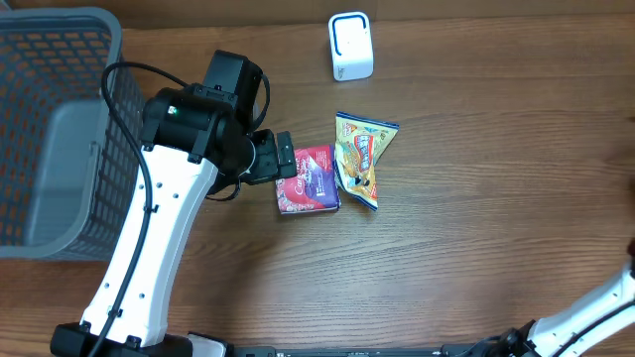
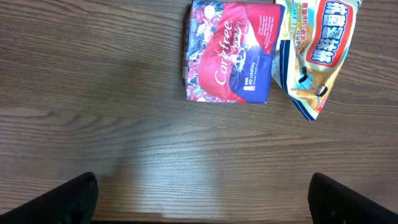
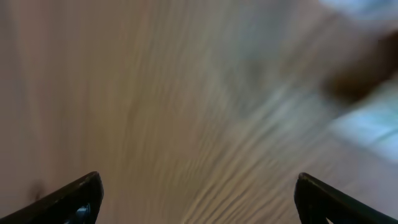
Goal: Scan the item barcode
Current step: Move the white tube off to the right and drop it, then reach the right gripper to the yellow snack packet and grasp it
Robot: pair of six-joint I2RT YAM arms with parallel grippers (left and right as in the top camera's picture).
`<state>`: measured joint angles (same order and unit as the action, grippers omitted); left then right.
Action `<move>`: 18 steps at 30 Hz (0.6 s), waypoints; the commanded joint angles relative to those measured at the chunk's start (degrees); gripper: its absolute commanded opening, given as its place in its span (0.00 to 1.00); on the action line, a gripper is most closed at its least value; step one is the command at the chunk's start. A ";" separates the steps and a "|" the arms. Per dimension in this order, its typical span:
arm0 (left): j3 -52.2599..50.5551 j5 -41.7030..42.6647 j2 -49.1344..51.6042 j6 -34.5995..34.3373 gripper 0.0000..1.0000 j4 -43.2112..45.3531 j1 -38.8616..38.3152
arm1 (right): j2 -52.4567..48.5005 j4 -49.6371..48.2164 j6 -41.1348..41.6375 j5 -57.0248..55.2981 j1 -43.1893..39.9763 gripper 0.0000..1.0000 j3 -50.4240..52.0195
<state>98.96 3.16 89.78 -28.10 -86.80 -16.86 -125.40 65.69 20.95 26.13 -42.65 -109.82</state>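
The grey basket (image 1: 60,18) stands well to the left of the white scanner (image 1: 351,46). It is a plastic lattice of small holes under a solid rim. Inside shows only a smooth, pale grey surface, and I cannot tell whether that is its floor or something lying in it. The scanner is a small rounded box, glossy, with a blue-edged window on its face. Robot-ward of the scanner lies the yellow snack bag (image 1: 364,159), crinkled foil, flat on the wood-grain table (image 1: 476,218). Against the bag's left edge, farther from the scanner, lies the red packet (image 2: 230,53) — soft, rectangular, shiny film with white script. The left gripper (image 2: 202,196) hovers over bare wood just beyond the packet from the scanner, jaws spread wide, holding nothing. The right gripper (image 3: 199,196) shows only in a blurred view — jaws wide apart too, and empty.
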 commanded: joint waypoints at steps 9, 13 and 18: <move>0.79 -0.42 -0.63 0.90 1.00 0.09 -0.04 | 2.27 5.68 -9.44 9.14 33.27 1.00 -0.81; 0.79 -0.42 -0.63 0.90 1.00 0.09 -0.04 | 1.92 3.65 -5.77 -2.84 46.95 0.76 -0.79; 0.79 -0.42 -0.63 0.90 1.00 0.09 -0.04 | 1.92 3.06 7.04 -16.02 57.64 0.28 -0.79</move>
<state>98.96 3.14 89.78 -28.10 -86.80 -16.86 -125.40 69.14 20.08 18.72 12.34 -109.82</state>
